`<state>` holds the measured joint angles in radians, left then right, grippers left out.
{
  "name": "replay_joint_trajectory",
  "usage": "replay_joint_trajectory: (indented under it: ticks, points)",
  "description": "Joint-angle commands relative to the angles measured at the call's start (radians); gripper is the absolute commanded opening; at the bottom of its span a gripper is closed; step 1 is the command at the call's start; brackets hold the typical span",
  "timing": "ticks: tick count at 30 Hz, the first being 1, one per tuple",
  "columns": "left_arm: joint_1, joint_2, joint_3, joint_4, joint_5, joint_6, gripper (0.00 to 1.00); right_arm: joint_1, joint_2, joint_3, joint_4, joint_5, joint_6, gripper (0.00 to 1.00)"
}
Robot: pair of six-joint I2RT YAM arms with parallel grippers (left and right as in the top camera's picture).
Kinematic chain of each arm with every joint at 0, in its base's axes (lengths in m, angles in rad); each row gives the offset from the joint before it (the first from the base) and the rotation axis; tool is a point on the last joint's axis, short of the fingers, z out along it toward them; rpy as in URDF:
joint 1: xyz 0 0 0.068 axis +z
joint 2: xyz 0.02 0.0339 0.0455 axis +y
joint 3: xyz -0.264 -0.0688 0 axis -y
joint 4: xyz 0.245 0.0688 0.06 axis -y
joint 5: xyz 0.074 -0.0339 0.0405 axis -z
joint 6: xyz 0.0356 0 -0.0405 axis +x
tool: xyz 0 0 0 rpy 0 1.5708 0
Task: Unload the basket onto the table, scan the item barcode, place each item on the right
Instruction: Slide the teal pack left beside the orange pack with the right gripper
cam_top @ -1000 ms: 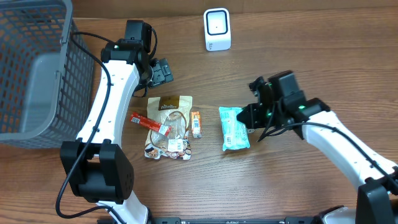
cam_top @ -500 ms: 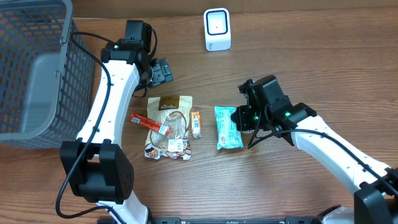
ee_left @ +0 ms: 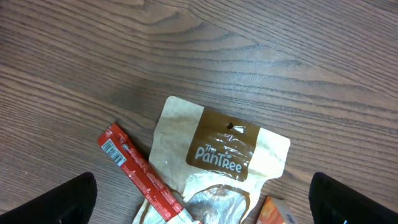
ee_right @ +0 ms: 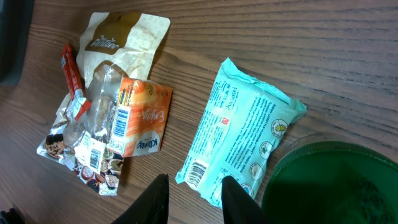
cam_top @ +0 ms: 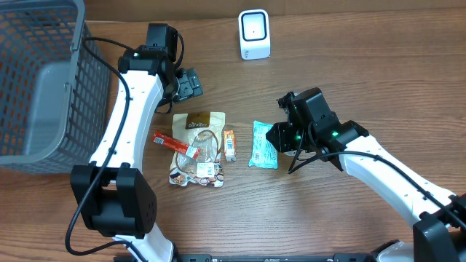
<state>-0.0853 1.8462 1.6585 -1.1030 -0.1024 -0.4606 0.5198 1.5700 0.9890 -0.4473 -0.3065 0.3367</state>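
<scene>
Teal pkt (cam_top: 264,145) | moved closer to snack pouch (cam_top: 198,149) | R fingers (ee_right: 159,200) parted

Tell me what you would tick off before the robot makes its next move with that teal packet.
1. Teal packet lying flat on the table: ok.
2. Its barcode face up and in view: ok.
3. Right gripper with its jaws apart, not clamped on the packet: ok.
4. Packet apart from the orange packet: ok.
5. Barcode held up to the white scanner: not ok, the packet lies well short of it.
6. Left gripper open and empty above the brown pouch: ok.
</scene>
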Motion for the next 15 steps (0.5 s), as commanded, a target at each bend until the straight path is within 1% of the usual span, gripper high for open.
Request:
replay_joint_trajectory:
  ticks: [1, 7, 15]
  points:
    - [0.000, -0.016, 0.012, 0.001, -0.011, 0.011, 1.00, 0.005, 0.003, 0.025, 0.004, 0.029, -0.004, 0.29]
    - [0.000, -0.016, 0.012, 0.000, -0.011, 0.011, 1.00, 0.005, 0.003, 0.025, -0.018, 0.106, -0.003, 0.30]
    - [0.000, -0.016, 0.012, 0.000, -0.011, 0.011, 1.00, 0.002, 0.003, 0.025, -0.100, 0.210, -0.005, 0.31]
